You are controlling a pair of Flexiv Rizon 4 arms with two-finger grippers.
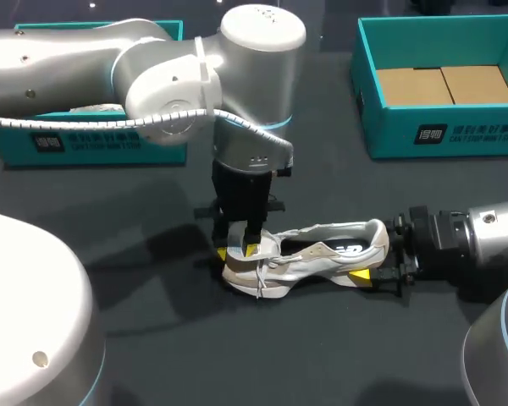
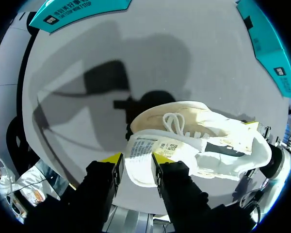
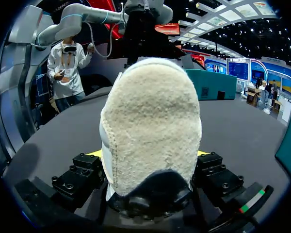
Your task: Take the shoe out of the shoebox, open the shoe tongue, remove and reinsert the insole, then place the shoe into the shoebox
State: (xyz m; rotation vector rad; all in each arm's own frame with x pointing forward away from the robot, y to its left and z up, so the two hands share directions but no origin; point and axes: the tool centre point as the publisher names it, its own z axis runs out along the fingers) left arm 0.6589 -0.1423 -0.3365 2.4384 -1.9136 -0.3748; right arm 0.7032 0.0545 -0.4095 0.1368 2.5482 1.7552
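Clamping shoe (image 1: pixel 322 254): left gripper (image 2: pixel 137 162) on tongue (image 2: pixel 146 145), right gripper (image 3: pixel 148 153) on heel (image 3: pixel 150 121).

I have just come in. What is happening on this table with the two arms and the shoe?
The white shoe lies on the dark table, outside any box. The right gripper is shut on its heel from behind. The left gripper comes down from above at the front of the shoe and has the tongue pinched between its fingers. One open teal shoebox stands at the far right, and another stands behind the left arm.
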